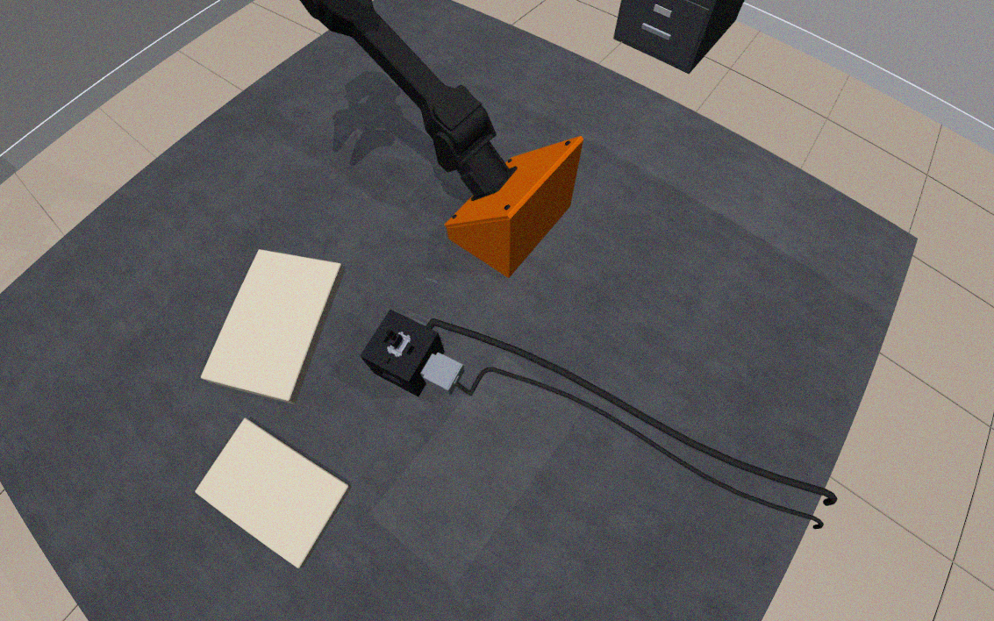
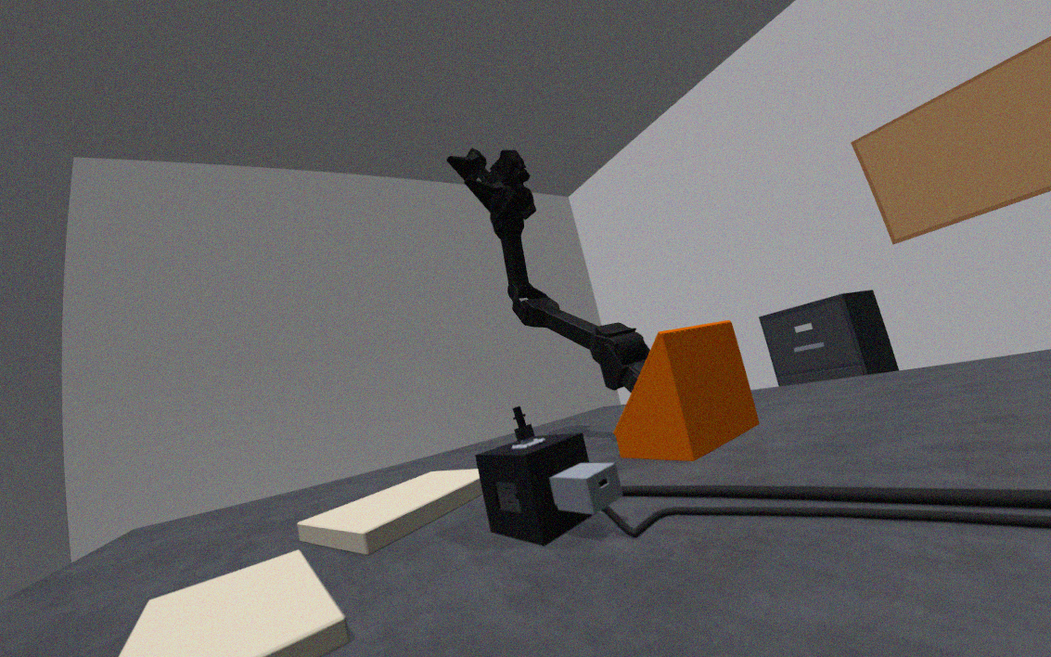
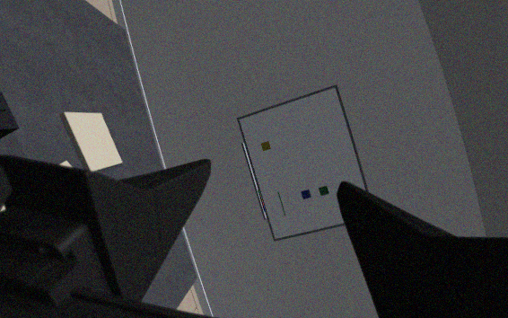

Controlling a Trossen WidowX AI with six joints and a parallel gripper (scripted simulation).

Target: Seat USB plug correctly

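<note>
Grey walls surround our dark table (image 1: 640, 254), where the black power cube (image 1: 396, 362) sits between a cream slab (image 1: 273, 324) and two cables (image 1: 640, 417). On its top we see the USB plug (image 2: 521, 426) standing up from the socket. Our gripper (image 3: 273, 180) is raised high, well apart from it, with fingers spread wide and holding nothing.

Black cube (image 1: 400, 353) beside a grey adapter (image 1: 440, 372), orange wedge (image 1: 519, 208), two cream slabs (image 1: 273, 323), dark-grey mat (image 1: 640, 309).

Top looks down, exterior low across the table; both share the power cube (image 1: 402, 351); wrist perhaps wallward.
</note>
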